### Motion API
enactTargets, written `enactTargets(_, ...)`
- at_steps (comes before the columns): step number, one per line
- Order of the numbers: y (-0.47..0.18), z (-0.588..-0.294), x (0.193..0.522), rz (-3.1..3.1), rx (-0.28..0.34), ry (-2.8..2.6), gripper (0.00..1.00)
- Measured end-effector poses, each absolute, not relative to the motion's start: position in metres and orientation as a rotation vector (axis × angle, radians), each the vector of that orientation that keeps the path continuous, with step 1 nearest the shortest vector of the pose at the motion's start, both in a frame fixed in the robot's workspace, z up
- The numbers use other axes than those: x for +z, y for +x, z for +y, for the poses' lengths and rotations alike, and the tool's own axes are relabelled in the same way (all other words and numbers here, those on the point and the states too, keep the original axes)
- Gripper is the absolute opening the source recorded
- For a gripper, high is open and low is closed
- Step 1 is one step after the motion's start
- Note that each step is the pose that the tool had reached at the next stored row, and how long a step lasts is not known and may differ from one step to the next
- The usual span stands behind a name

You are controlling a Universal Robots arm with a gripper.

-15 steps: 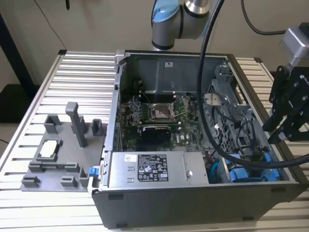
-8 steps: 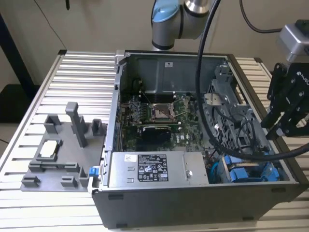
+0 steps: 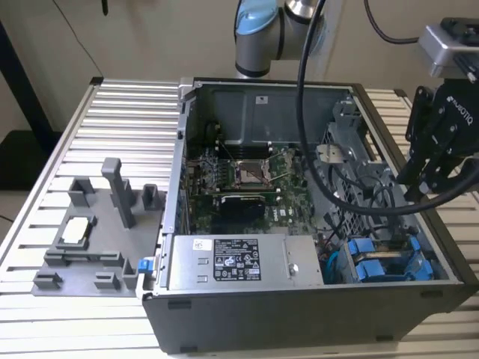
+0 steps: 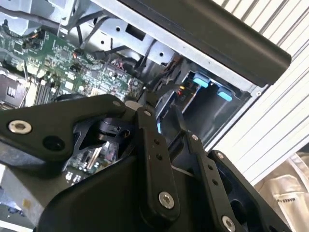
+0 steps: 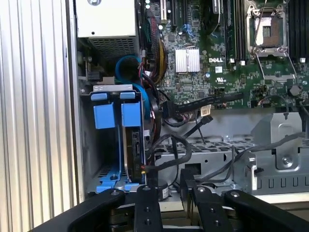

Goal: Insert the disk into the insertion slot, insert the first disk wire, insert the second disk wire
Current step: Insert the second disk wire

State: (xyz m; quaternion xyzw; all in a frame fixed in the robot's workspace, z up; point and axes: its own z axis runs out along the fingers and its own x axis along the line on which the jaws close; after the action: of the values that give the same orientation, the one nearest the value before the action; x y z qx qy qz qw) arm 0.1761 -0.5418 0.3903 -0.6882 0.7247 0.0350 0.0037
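Hovering at the right edge of the exterior view, the claw (image 3: 420,187) hangs above the open computer case (image 3: 299,314). Its fingers (image 5: 147,203) are spread slightly apart with nothing between them (the gap shows in both wrist views). The disk (image 5: 131,145) stands on edge in its blue carrier inside the insertion slot (image 5: 89,154), at the lower right of the case in the exterior view. Loose black wires (image 5: 169,154) curl just beside it. The case rests on a slatted surface (image 3: 120,112).
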Motion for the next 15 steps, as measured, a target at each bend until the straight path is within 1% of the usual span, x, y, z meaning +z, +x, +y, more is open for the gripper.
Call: enactTargets(15,0.144,-0.543,0.393,2.262,0.091,-2.150,0.33)
